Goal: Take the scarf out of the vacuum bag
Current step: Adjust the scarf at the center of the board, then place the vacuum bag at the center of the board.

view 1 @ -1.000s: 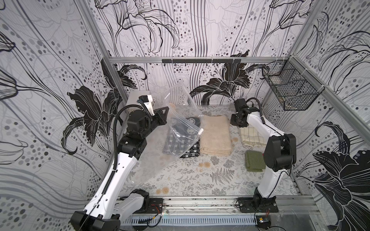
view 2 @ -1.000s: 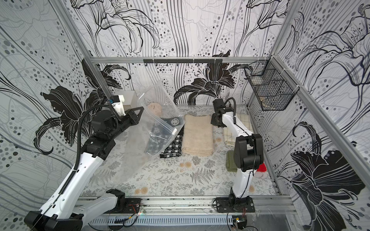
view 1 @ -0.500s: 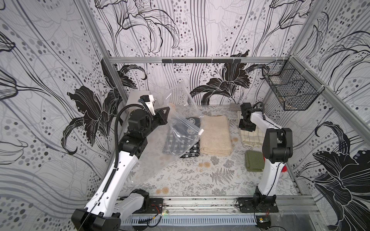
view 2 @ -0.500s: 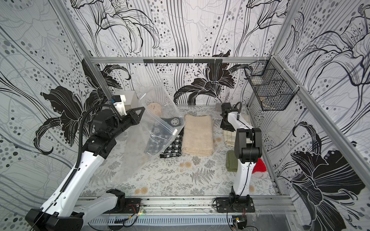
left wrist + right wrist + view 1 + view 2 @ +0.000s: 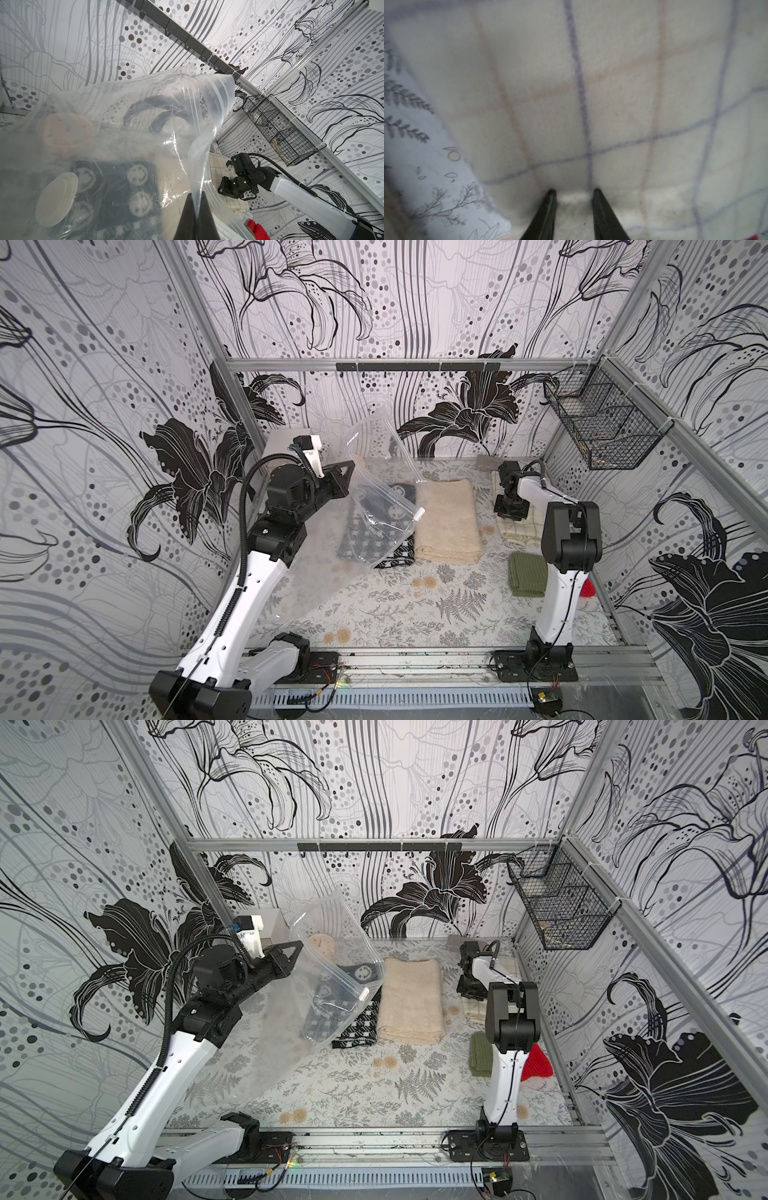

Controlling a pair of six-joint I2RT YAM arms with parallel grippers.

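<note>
Fern-print desk (image 5: 374, 614), one vacuum bag (image 5: 384, 512) pinched in jaws of left gripper (image 5: 195, 207), right gripper (image 5: 573, 193) jaws narrowly parted on one checked cloth (image 5: 612, 93)

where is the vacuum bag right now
In both top views the vacuum bag is partly lifted at the far left, one edge pinched by the fingers of the left gripper, with the black-and-white scarf showing through it, beside the beige towel.

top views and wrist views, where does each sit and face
Top views: high at the front, looking down over the table; both arms show.
Left wrist: on left arm, looking past left end effector, shut on the vacuum bag, toward right arm.
Right wrist: close above the checked cloth; right end effector parted.
Shared: vacuum bag, in left wrist and both top views.
</note>
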